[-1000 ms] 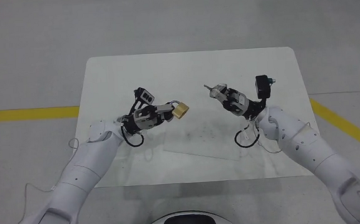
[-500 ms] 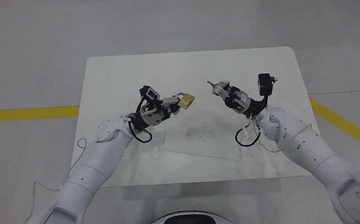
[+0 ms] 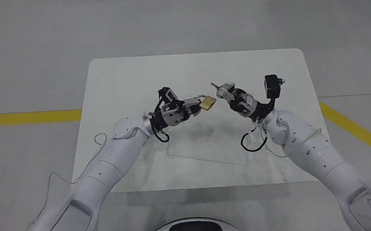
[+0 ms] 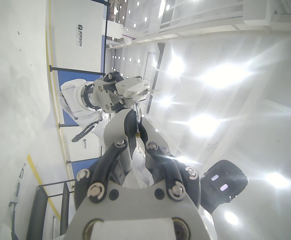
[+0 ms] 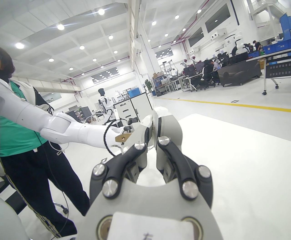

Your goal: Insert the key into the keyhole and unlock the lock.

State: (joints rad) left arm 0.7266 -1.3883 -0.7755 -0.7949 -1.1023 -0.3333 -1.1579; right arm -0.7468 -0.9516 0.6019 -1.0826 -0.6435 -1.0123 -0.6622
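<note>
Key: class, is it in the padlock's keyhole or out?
Out. The key sits clear of the padlock; a gap shows between them.

White table (image 3: 259,65) stands on pale grey floor (image 3: 38,48) w/ a yellow line (image 3: 24,118). Room is a big white hall, round ceiling lamps (image 5: 60,26) in rows. Far back: dark desks (image 5: 238,68), white drawer cabinet (image 5: 129,106), white partition boards (image 4: 75,45).

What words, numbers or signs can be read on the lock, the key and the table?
On the lock: nothing readable; too small to be sure.
On the key: too small to tell.
On the table: none.
</note>
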